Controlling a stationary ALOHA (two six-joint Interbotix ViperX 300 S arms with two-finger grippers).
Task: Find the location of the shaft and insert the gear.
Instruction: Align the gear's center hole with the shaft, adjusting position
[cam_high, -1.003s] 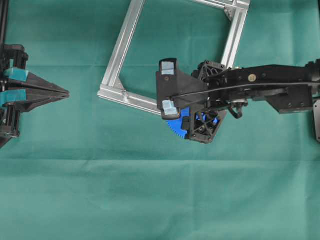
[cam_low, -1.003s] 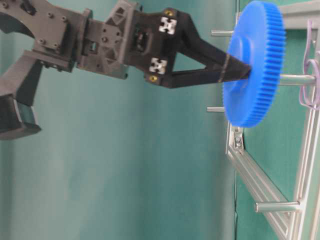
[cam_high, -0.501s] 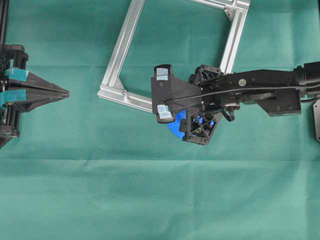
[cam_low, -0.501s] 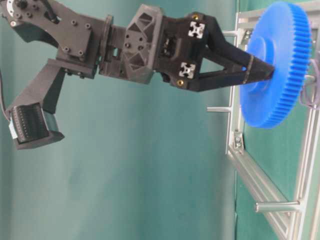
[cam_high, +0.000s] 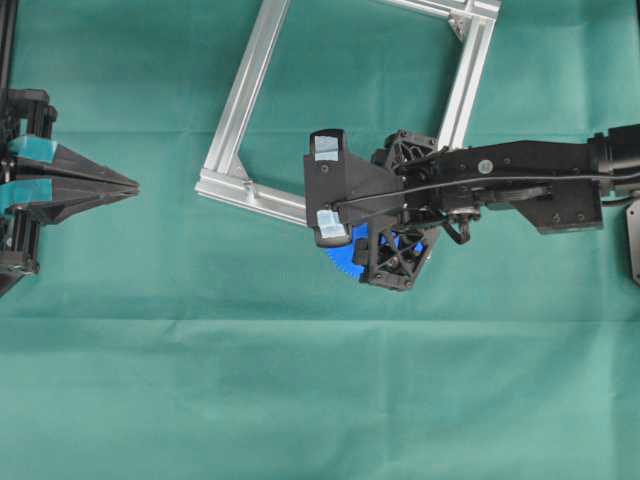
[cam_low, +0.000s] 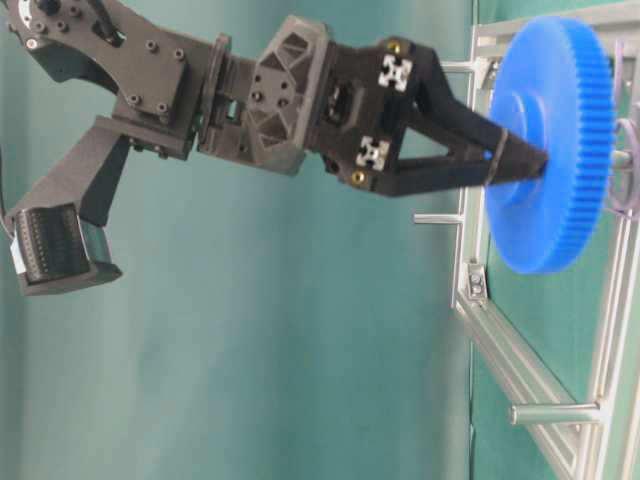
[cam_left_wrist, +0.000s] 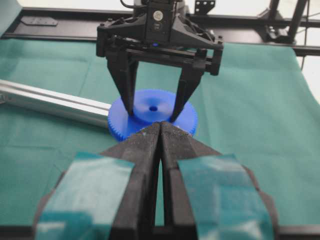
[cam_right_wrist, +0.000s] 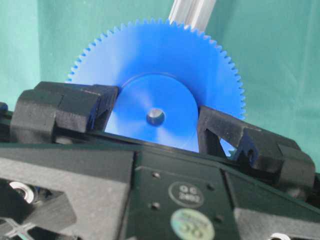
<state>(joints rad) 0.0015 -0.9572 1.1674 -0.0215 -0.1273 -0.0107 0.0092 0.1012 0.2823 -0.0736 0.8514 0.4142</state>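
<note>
While right hand (cam_low: 520, 160) grips, one gear (cam_low: 550, 140) shows

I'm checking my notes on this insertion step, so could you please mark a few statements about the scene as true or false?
1. The right gripper grips the gear by its raised hub. True.
2. The left gripper is holding the gear. False: it is shut on nothing, far from the gear.
3. The gear is red. False: it is bright blue.
4. Metal shows in the gear's centre hole in the right wrist view. True.
5. The gear lies inside the aluminium frame. False: it sits at the frame's lower bar.
</note>
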